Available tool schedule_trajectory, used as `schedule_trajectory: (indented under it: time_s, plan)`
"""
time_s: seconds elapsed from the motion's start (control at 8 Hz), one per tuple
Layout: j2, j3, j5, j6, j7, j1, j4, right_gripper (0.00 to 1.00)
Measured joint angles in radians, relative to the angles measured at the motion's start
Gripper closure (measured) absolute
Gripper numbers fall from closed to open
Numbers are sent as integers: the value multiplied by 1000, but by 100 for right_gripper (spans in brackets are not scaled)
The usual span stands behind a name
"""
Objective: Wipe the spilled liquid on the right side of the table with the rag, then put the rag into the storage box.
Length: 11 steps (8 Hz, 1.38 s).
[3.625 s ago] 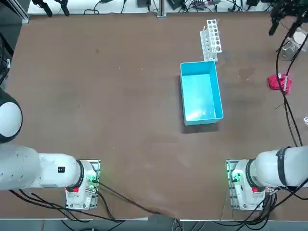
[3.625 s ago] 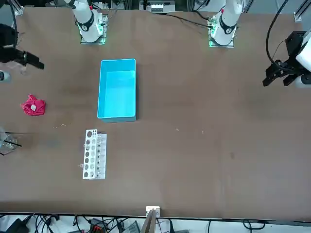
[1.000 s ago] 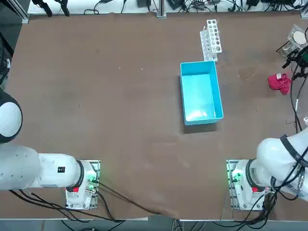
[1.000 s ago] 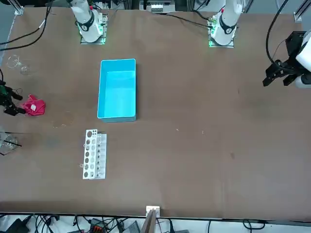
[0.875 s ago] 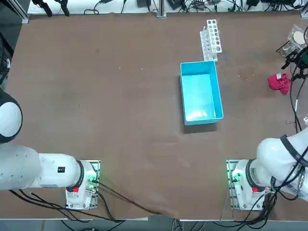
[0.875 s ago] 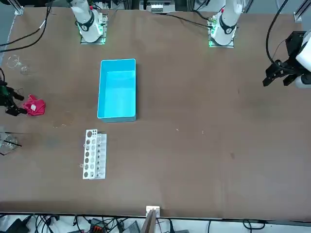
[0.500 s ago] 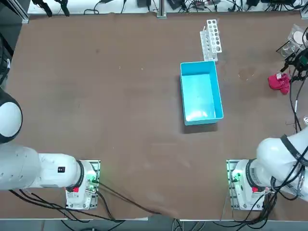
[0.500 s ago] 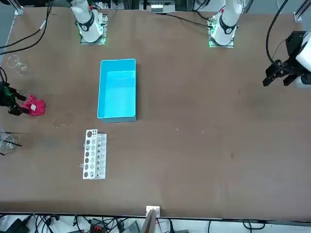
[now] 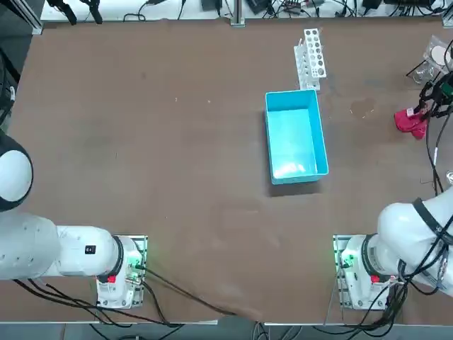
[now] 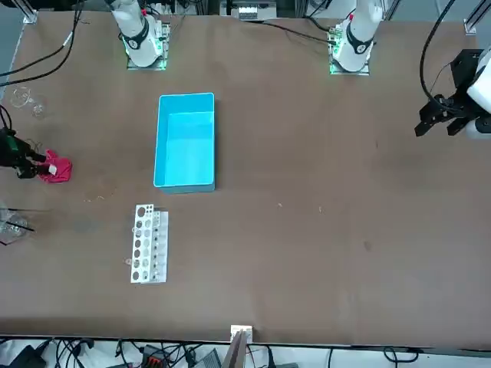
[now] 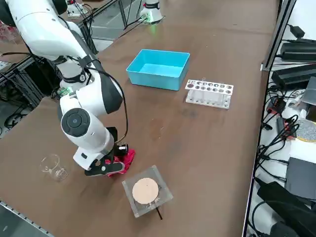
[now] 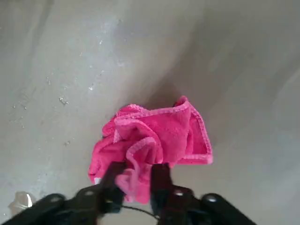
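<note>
White rack [image 9: 310, 54], clear beaker [image 11: 53, 167], perhaps lidded dish [image 11: 146, 191]

Four cameras on one table [image 9: 177, 142]

Overhead and front views look straight down from opposite ends; the side view looks diagonally from the right. The close wrist view shares the rag [image 12: 154, 140] with them all.

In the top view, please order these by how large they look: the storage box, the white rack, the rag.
1. storage box, clearly the largest
2. white rack
3. rag, the smallest, partly hidden by the right end effector gripping it
</note>
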Motion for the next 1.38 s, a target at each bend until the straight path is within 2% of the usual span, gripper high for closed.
schedule_trajectory:
  time_s: [0.12,0.38,0.62,1.0,1.25,1.38]
  plan:
    - [-1,0,0,-2,0,-1,1,90]
    - [-13,0,0,-15,-7,-3,7,98]
    - [-58,7,0,-46,-23,-1,15,99]
    - [-144,71,-1,-152,-38,27,33,99]
    - [-147,83,1,-165,22,130,32,99]
    - [-144,85,2,-143,117,196,33,99]
